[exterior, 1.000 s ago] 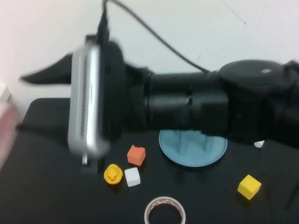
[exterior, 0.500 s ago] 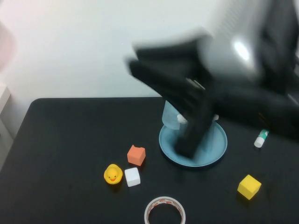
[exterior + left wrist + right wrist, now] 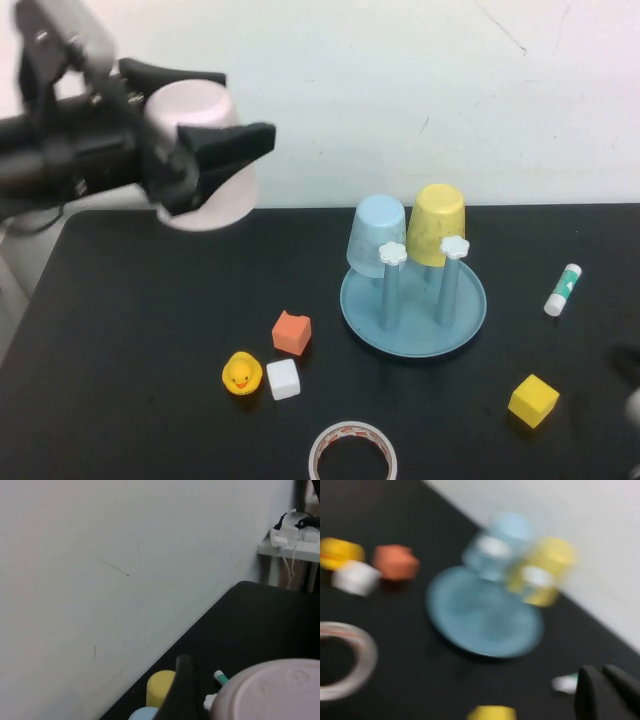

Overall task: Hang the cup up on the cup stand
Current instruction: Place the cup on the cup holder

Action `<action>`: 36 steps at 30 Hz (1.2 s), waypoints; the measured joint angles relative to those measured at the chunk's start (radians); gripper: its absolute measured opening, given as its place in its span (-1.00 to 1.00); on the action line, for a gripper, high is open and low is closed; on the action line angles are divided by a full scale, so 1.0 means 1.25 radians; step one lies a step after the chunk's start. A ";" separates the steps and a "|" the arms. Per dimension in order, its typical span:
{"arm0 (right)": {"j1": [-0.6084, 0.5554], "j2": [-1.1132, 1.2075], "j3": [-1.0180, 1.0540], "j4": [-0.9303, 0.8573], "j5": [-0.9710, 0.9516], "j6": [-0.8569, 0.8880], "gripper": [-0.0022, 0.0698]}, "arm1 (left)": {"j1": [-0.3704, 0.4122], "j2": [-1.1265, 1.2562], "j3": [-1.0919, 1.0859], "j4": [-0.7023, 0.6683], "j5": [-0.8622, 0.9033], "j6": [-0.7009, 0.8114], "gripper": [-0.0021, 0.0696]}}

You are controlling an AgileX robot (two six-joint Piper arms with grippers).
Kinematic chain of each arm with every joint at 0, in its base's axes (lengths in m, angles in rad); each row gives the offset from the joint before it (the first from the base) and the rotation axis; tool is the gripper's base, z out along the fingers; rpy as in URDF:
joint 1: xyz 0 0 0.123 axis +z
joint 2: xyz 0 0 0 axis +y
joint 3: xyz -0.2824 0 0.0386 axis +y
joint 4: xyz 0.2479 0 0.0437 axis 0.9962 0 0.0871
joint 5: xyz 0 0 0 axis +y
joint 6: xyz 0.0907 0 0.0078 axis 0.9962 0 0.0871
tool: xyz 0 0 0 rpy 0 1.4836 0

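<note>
The pink cup [image 3: 195,105] is held upside down, high above the table's far left, in my left gripper [image 3: 245,105], whose fingers are shut on its sides. In the left wrist view its base [image 3: 272,690] fills the corner beside one black finger [image 3: 180,690]. The cup stand [image 3: 365,325] stands right of centre, well apart from the cup. A light blue cup [image 3: 378,235] and a yellow cup [image 3: 437,222] hang upside down on its back pegs. Two front pegs [image 3: 392,255] with white flower caps are bare. My right gripper [image 3: 607,692] is shut and empty, well above the table's right edge.
An orange block [image 3: 291,333], a yellow duck [image 3: 241,373] and a white cube [image 3: 283,379] lie left of the stand. A tape roll [image 3: 352,452] is at the front, a yellow cube [image 3: 533,400] at front right, and a glue stick [image 3: 562,289] right of the stand.
A dark arm that blocked the high view has swept out of the way. My left gripper now shows at the upper left with the pink cup in it.
</note>
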 joint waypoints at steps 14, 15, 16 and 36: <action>0.000 -0.102 0.020 0.010 -0.265 -0.341 -0.94 | -0.338 0.243 -0.243 -0.020 -0.413 0.017 0.61; 0.000 -0.103 0.020 0.010 -0.277 -0.336 -0.94 | -0.358 0.255 -0.245 -0.020 -0.424 0.021 0.61; 0.000 -0.103 0.020 0.010 -0.281 -0.323 -0.94 | -0.371 0.267 -0.246 -0.022 -0.430 0.021 0.61; 0.000 -0.103 0.025 0.010 -0.236 -0.265 -0.94 | -0.393 0.548 -0.441 -0.025 -0.518 -0.053 0.61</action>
